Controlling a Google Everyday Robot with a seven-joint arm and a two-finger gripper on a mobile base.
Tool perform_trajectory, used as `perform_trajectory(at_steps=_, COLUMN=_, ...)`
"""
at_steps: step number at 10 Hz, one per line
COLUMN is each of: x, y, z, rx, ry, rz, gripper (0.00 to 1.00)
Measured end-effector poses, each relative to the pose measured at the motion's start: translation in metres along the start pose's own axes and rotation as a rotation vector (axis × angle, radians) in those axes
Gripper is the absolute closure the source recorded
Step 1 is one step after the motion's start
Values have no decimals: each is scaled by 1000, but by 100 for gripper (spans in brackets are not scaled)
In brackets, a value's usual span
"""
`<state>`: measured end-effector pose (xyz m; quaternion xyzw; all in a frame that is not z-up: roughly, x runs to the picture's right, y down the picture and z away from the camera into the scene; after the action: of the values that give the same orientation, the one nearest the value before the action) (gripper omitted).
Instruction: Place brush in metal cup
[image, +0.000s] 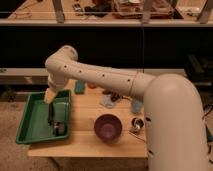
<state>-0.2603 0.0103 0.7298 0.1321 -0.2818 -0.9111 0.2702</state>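
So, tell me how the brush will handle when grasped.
The brush looks slim and straight, so probably stiff and light. Its wider head likely makes it end-heavy, so it may tilt if gripped by the handle. Lying flat in the tray, it shouldn't roll. The gripper hangs over the tray's far end.

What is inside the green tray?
A dark brush lies in the green tray. The gripper hangs over the tray's far edge, hiding the floor there.

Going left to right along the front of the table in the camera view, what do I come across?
Green tray → brush lying in it → purple bowl → metal cup. The gripper is over the tray, by the brush's far end.
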Motion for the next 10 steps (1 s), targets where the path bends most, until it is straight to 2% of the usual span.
perform_trajectory(at_steps=3, x=1, y=-57, z=9, rx=37, ry=-14, rz=-121, gripper=20)
perform_trajectory(at_steps=5, x=10, y=-92, z=24, rx=69, ry=-38, rz=-187, gripper=20)
perform_trajectory(at_steps=6, x=12, y=-107, z=38, rx=87, ry=-58, rz=-208, gripper=20)
perform_trajectory(at_steps=9, x=21, y=-127, z=89, rx=105, ry=-122, rz=-157, gripper=20)
perform_trajectory(at_steps=10, x=23, y=-129, z=99, rx=104, ry=-136, rz=-129, gripper=20)
